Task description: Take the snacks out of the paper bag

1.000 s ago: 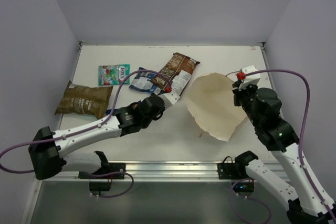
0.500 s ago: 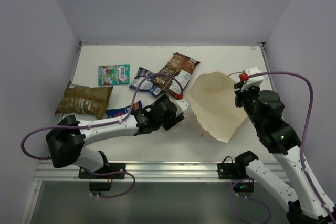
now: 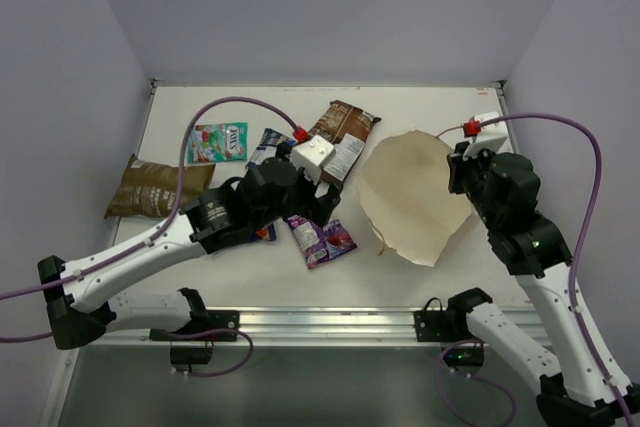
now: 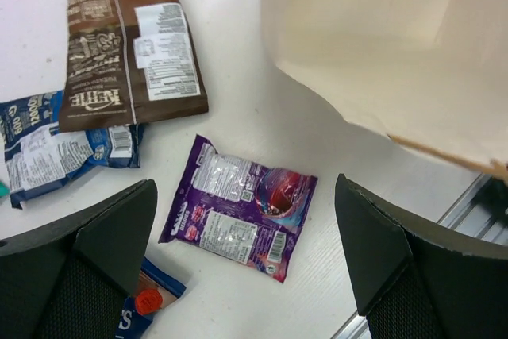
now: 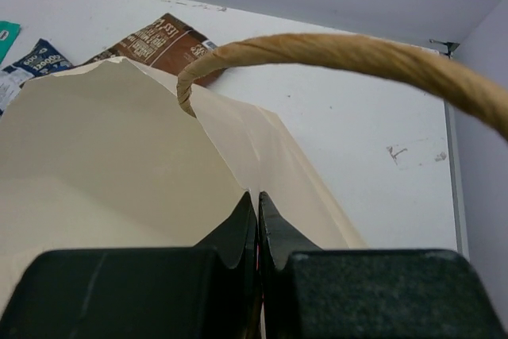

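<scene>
A purple packet (image 3: 320, 239) (image 4: 242, 206) lies flat on the table, left of the paper bag (image 3: 410, 197) (image 4: 381, 29) (image 5: 103, 156). My left gripper (image 3: 312, 215) (image 4: 244, 196) hangs open above it, touching nothing. My right gripper (image 3: 458, 175) (image 5: 257, 196) is shut on the bag's upper edge, under its cord handle (image 5: 333, 49). Other snacks lie further left: dark brown-white (image 3: 338, 135) (image 4: 127, 37), blue-white (image 3: 270, 150) (image 4: 48, 140), green-red (image 3: 217, 142), olive-brown (image 3: 158, 190). A blue-red one (image 4: 143, 307) is mostly hidden under my left arm.
The metal rail (image 3: 320, 322) runs along the near table edge, close to the bag's lower corner. Walls close in the table on the left, back and right.
My left gripper opened and let go of the purple packet, which now lies on the table. The left arm moved up. The right gripper stayed shut on the bag.
</scene>
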